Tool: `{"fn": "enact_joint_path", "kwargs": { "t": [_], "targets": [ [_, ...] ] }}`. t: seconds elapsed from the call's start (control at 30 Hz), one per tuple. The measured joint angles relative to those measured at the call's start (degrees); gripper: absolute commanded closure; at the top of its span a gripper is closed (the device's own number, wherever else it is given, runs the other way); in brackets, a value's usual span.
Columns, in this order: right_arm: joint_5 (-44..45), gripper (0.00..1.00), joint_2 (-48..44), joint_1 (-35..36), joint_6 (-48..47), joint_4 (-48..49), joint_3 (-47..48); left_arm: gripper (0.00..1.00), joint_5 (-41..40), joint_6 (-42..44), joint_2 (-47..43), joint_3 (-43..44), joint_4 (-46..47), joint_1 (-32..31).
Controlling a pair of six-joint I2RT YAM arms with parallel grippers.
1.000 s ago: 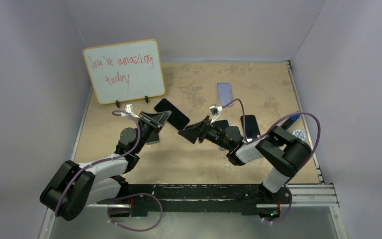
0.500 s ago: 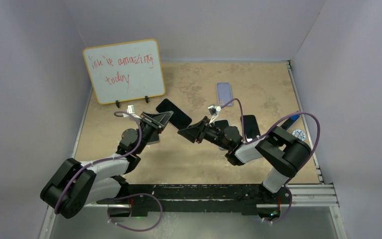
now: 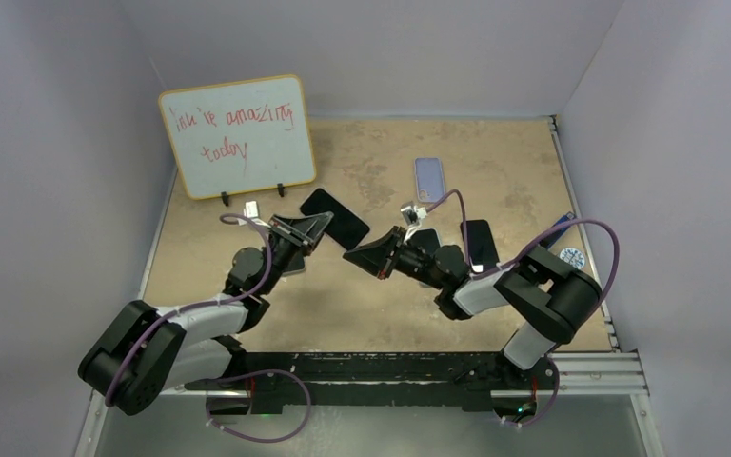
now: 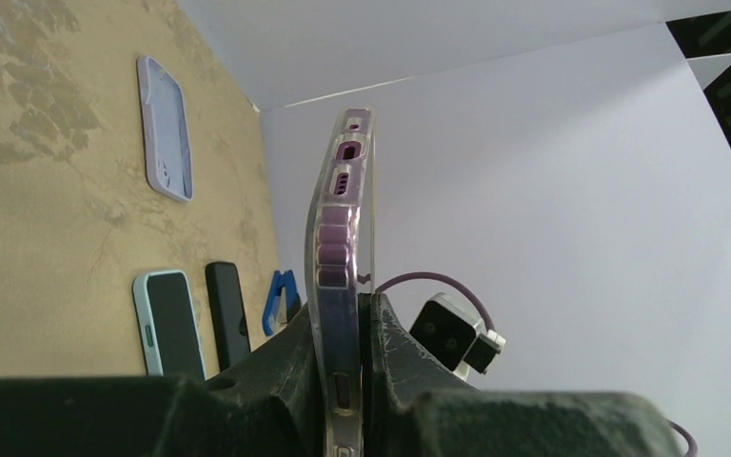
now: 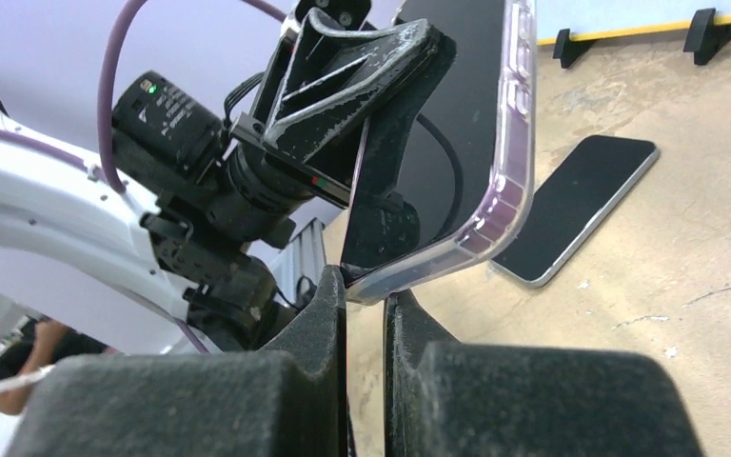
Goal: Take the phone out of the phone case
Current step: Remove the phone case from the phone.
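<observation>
Two grippers on one phone, and you can see why: your left gripper is clamped across the phone case, holding it on edge up off the table so the other arm can get at it from the far side. Your right gripper has its fingers pinched narrow, and the case's clear lower corner runs into the gap between them. That looks to me like a bite on the rim, set up to peel the case away while the left side braces. The phone sits inside the case, dark screen facing the right wrist camera, not yet out. Down on the table lie a bare black phone and a lilac case, well apart from each other. Any writing? The whiteboard propped at the back left says, in red marker, "you're amazing today". No brand or label is readable on the phone or its case.
</observation>
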Motion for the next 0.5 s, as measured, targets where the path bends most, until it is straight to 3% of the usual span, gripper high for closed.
{"fn": "enact_joint_path", "kwargs": {
  "t": [0.5],
  "targets": [
    [-9.5,1.00,-2.9,-3.3,-16.0,-2.1,-3.6,1.00,14.3,0.7,1.9,2.9,-4.0,2.5]
  ]
}}
